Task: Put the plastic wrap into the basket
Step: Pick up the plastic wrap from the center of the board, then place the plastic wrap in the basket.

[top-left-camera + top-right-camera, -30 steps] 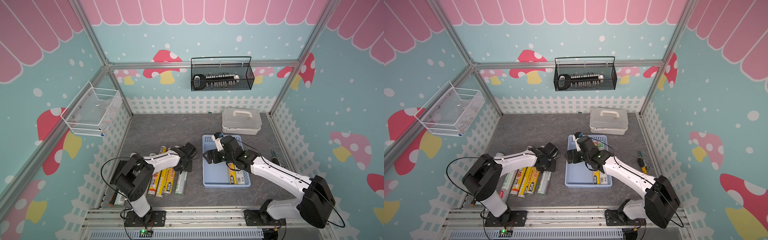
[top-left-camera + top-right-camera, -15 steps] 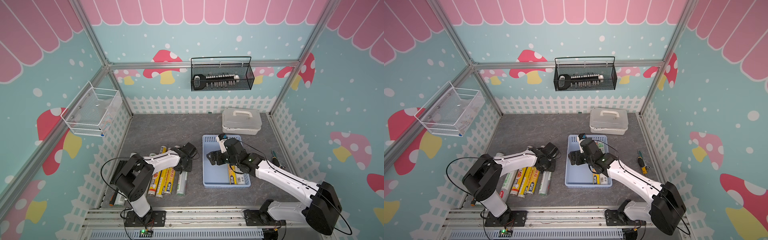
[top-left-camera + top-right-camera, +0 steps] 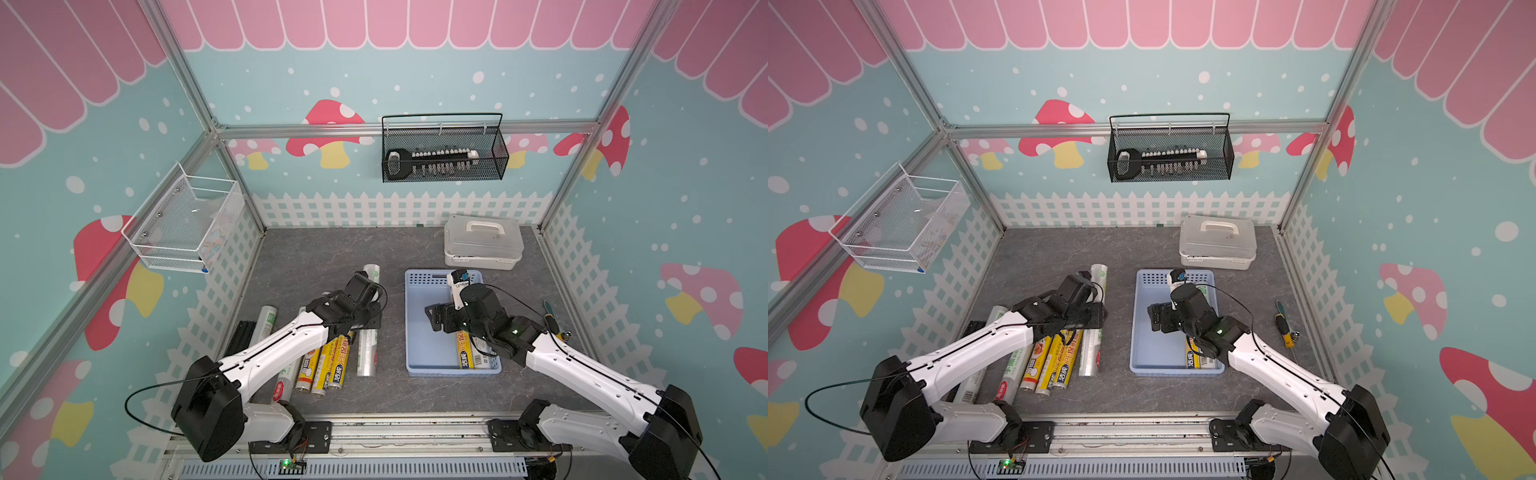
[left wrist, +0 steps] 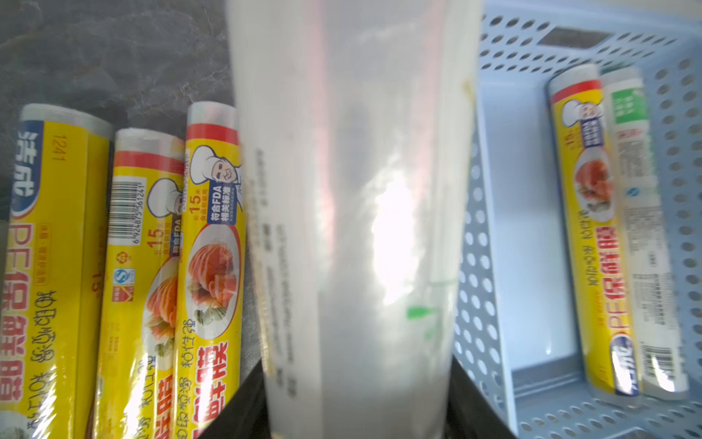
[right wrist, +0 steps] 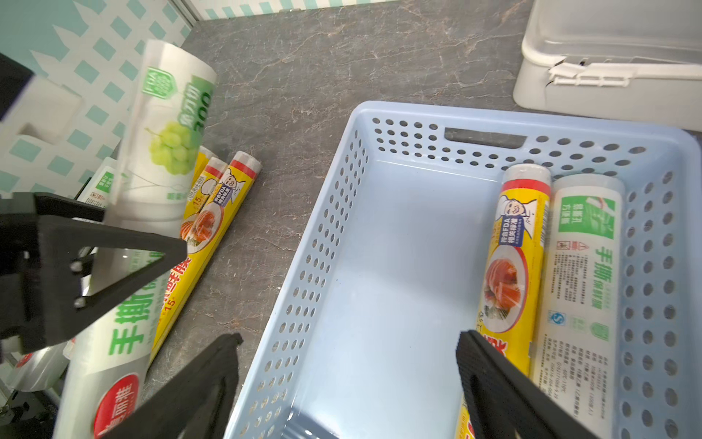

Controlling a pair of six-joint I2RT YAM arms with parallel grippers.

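Plastic wrap (image 3: 337,368) is sitting in three spots right now. Two rolls already lie in the light-blue basket (image 3: 410,332), tucked against its right wall in both top views. They're a yellow roll (image 5: 509,273) and a white roll with a green label (image 5: 581,285), side by side and touching.

More rolls lie on the grey table (image 3: 316,257) left of the basket, lower middle of the frame. There are three yellow table rolls (image 4: 212,247) packed together and a couple of whitish rolls (image 3: 268,322) further left.

The left gripper (image 3: 368,322) is clamped on a clear roll with a green grape label (image 5: 163,133). In the left wrist view this roll runs straight out from between the black jaws, blurry, and overlaps the basket's near wall. In both top views its end pokes out above the gripper, just left of the basket. I can't really tell if the whole roll is off the table.

The right gripper (image 5: 349,380) hangs over the basket with its fingers spread wide, holding nothing.

A white lidded box (image 3: 482,241) with a handle sits just behind the basket. A screwdriver (image 3: 1284,330) lies on the table to its right.
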